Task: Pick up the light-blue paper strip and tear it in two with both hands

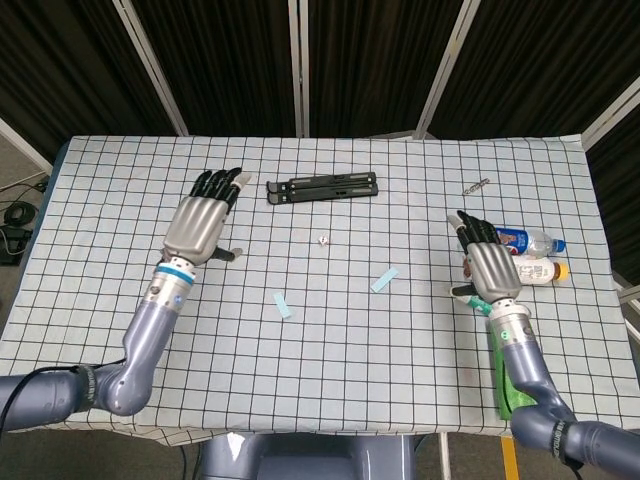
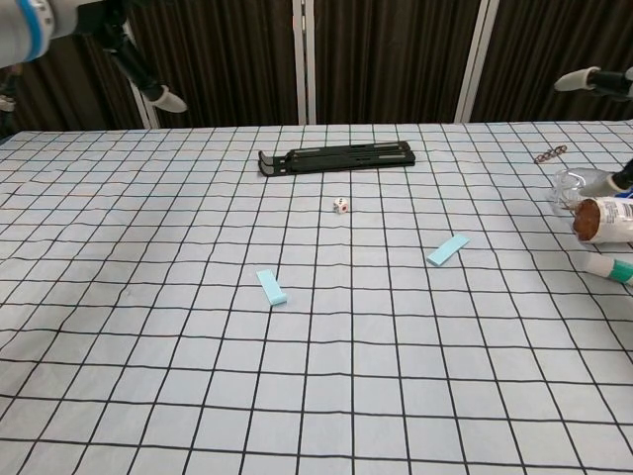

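The light-blue paper lies on the checked tablecloth as two separate pieces. One piece [image 1: 283, 305] [image 2: 270, 287] is left of centre, the other piece [image 1: 385, 280] [image 2: 449, 249] right of centre. My left hand [image 1: 205, 225] [image 2: 138, 69] hovers over the left part of the table with its fingers spread and nothing in it, well away from the left piece. My right hand [image 1: 488, 268] is raised at the right side, fingers apart and empty, to the right of the right piece. In the chest view only two fingers of the right hand [image 2: 593, 79] show at the right edge.
A black folded stand [image 1: 322, 187] [image 2: 336, 156] lies at the back centre, with a small white die [image 1: 322, 240] [image 2: 340, 206] in front of it. Two lying bottles [image 1: 530, 242] [image 2: 603, 220] sit by my right hand. A green can [image 1: 510, 390] and a metal chain [image 1: 475, 185] are also on the right.
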`<state>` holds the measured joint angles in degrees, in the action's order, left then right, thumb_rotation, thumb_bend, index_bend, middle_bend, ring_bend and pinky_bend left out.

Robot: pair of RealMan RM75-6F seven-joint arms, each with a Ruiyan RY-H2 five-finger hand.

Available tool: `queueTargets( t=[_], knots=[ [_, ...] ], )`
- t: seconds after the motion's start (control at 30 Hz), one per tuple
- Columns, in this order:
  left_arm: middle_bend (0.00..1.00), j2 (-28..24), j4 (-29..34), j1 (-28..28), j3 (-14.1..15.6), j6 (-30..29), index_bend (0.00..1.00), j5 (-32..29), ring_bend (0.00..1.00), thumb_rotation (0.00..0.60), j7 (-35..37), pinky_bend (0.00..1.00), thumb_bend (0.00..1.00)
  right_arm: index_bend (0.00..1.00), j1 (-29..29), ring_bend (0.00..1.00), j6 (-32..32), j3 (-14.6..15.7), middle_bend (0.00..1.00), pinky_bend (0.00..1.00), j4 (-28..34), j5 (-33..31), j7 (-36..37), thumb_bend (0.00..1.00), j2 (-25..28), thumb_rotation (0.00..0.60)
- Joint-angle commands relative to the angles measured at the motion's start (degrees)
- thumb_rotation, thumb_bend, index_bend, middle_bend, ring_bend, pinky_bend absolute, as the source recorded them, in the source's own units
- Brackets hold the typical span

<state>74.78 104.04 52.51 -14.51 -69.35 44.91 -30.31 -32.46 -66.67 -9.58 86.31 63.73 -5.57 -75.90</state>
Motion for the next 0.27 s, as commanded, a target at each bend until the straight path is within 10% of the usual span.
queueTargets(
  t=[0.03,0.27],
  knots=[
    [0.00,-5.5,0.2,-10.2,8.2,-6.0,0.00,12.6,0.00,0.600,8.5,0.00,0.00,0.00,4.6,0.00,-5.4,4.1,0.00,0.00,-4.4,9.5,6.4,0.00,4.2,0.600],
    [0.00,-9.6,-2.9,-24.1,17.9,-14.9,0.00,24.0,0.00,0.600,17.5,0.00,0.00,0.00,11.9,0.00,-14.6,8.0,0.00,0.00,-7.2,17.4,9.3,0.00,9.7,0.600]
  ],
)
